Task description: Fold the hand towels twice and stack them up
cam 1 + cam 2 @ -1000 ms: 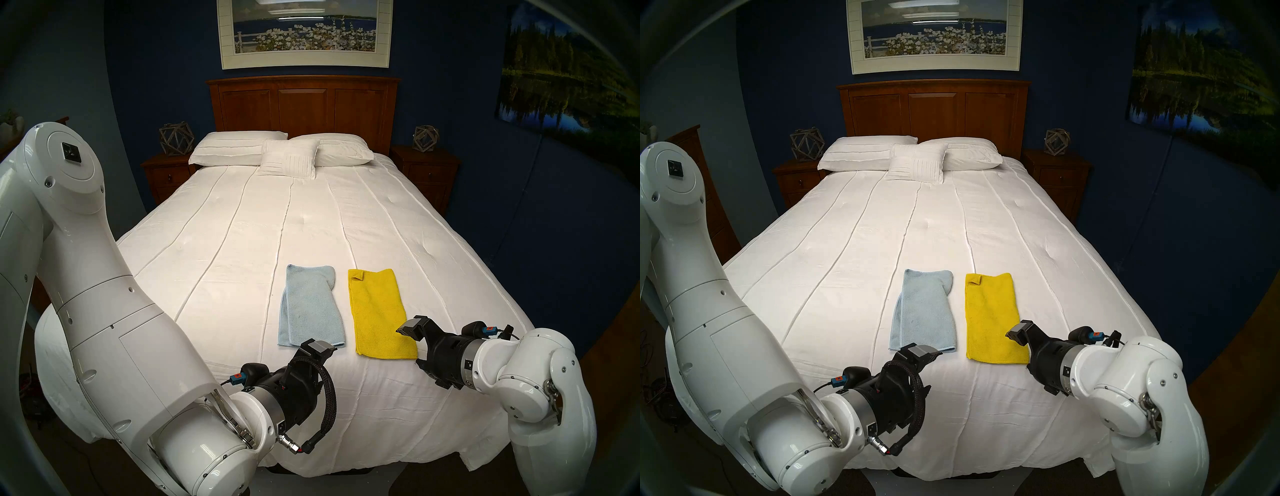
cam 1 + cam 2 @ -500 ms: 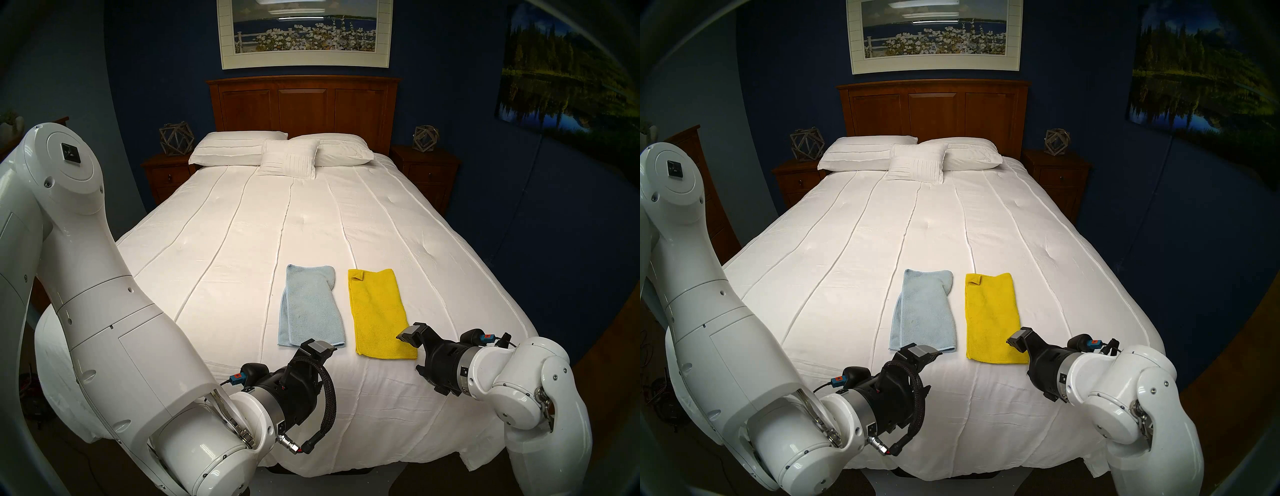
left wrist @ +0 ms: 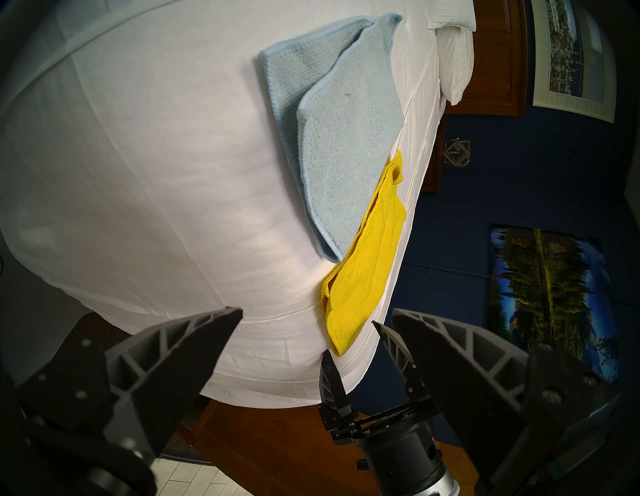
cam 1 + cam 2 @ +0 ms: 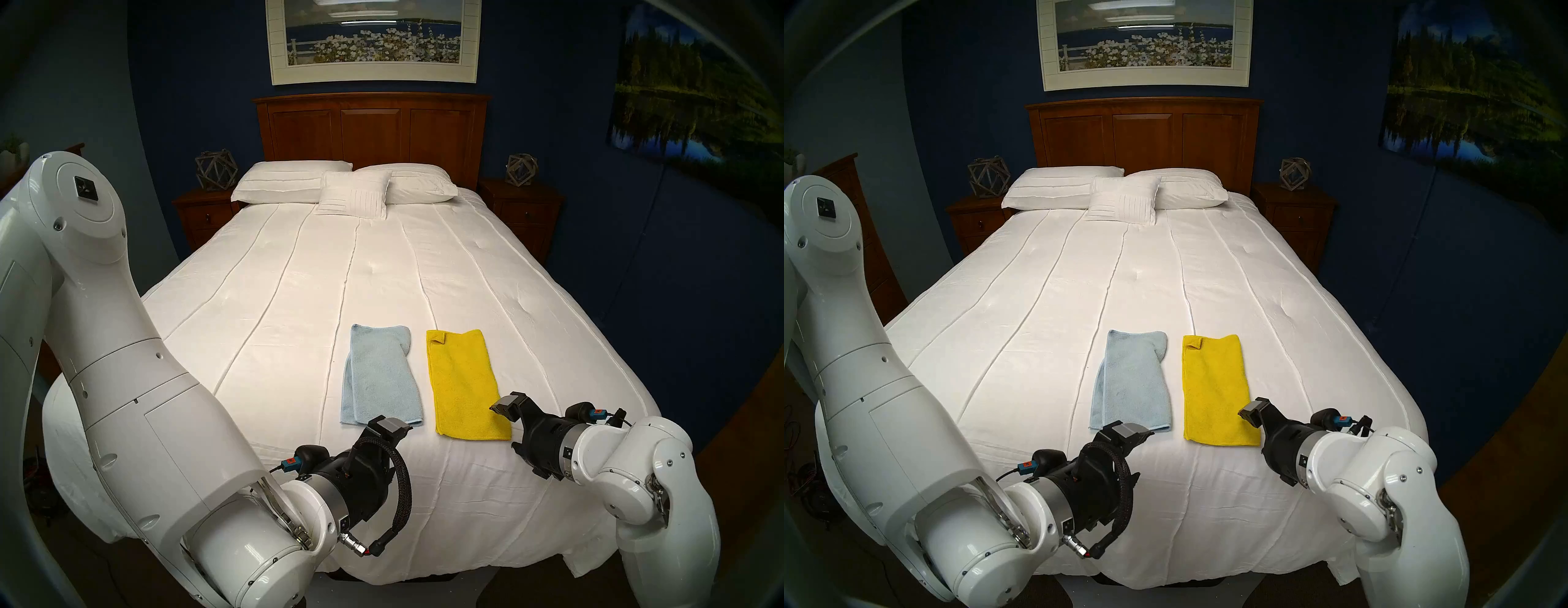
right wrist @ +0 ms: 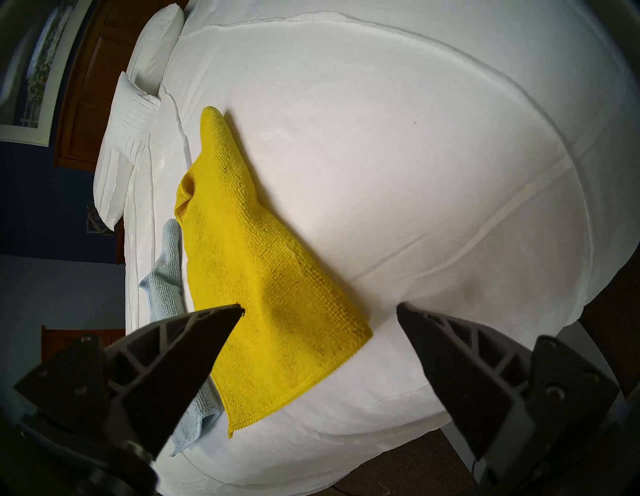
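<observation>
Head stereo left: white quilted bedspread (image 4: 297,297) covers the bed. Pale blue towel (image 4: 379,375) and yellow towel (image 4: 464,382) lie flat side by side near the foot edge, slightly apart, long sides running toward the headboard (image 4: 373,127). Blue one folded unevenly, lower layer showing along its left side. Yellow one has a small turned-over corner at its far left. Left hand (image 4: 392,426) hangs over the blue towel's near edge; right hand (image 4: 507,403) over the yellow towel's near right corner. Contact cannot be told from here. Three white pillows (image 4: 292,184) at the head end. No writing readable anywhere.

Head stereo right: same layout. Blue towel (image 4: 1132,382), yellow towel (image 4: 1216,388), left hand (image 4: 1129,433), right hand (image 4: 1255,412).

Left wrist: left hand (image 3: 317,317) fingers spread wide, nothing between them. Beyond, blue towel (image 3: 346,131) and yellow towel (image 3: 363,270) on the bedspread (image 3: 138,173). Right hand (image 3: 349,341) in view near the yellow towel's near end, also spread and empty.

Right wrist: right hand (image 5: 318,308) wide apart, gripping nothing. Yellow towel (image 5: 263,284) corner lies between the fingers in view; blue towel (image 5: 169,263) beyond it.
</observation>
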`<state>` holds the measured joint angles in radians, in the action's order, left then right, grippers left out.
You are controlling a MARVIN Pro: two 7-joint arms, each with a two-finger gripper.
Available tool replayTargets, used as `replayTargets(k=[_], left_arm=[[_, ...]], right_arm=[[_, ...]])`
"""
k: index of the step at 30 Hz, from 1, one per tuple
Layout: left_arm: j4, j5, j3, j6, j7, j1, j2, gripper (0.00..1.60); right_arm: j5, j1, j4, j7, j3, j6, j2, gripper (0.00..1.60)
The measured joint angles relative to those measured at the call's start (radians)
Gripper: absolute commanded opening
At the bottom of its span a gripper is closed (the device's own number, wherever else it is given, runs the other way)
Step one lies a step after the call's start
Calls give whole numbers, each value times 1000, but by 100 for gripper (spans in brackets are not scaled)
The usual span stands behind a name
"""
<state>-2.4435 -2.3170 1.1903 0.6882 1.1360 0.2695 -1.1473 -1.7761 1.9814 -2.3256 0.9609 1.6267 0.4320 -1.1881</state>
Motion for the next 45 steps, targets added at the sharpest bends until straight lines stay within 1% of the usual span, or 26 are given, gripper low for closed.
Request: replayTargets(k=[6,12,30,31,32,33,34,37,38,39,41,42,43,44,45], left_arm=[[0,-2,0,1,-1,-1,1,160],[0,-3,-1,2,-2,-1,2,160],[0,-7,-3,4,-5,-3,6,160],[0,-7,-3,5,-5,-3,6,160],[0,-7,-3,5,-5,-3,7,160],[0,-7,-3,5,-6,-3,7,160],[0,-7,-3,5,-6,-3,7,160],[0,-8,-3,5,-6,-4,8,160],[0,-8,-3,6,-7,-4,8,160],[0,-9,-4,6,-7,-4,8,160],[0,-9,-4,6,-7,-4,8,160],[0,-9,-4,6,-7,-4,9,160],[0,-9,-4,6,-7,-4,9,160],[0,-10,-4,7,-8,-4,9,160],[0,-10,-4,7,-8,-4,9,160]], right_arm=[[4,-19,18,-11,-15,-1,-4,160],[-9,-27,17,-17,-24,0,-6,160],[-19,-44,18,-23,-30,7,-7,160],[-20,-45,18,-22,-30,7,-7,158],[-21,-46,18,-22,-30,7,-7,138],[-22,-46,18,-21,-30,7,-7,78],[-24,-47,18,-21,-30,8,-7,74],[-28,-48,18,-19,-30,8,-7,75],[-30,-48,18,-18,-29,9,-7,73],[-32,-49,18,-16,-29,9,-7,63],[-36,-49,18,-10,-27,11,-6,63],[-38,-49,18,-8,-26,12,-6,58],[-40,-49,18,-3,-25,14,-5,48],[-42,-49,18,1,-23,16,-4,44],[-44,-49,18,5,-21,18,-2,18]])
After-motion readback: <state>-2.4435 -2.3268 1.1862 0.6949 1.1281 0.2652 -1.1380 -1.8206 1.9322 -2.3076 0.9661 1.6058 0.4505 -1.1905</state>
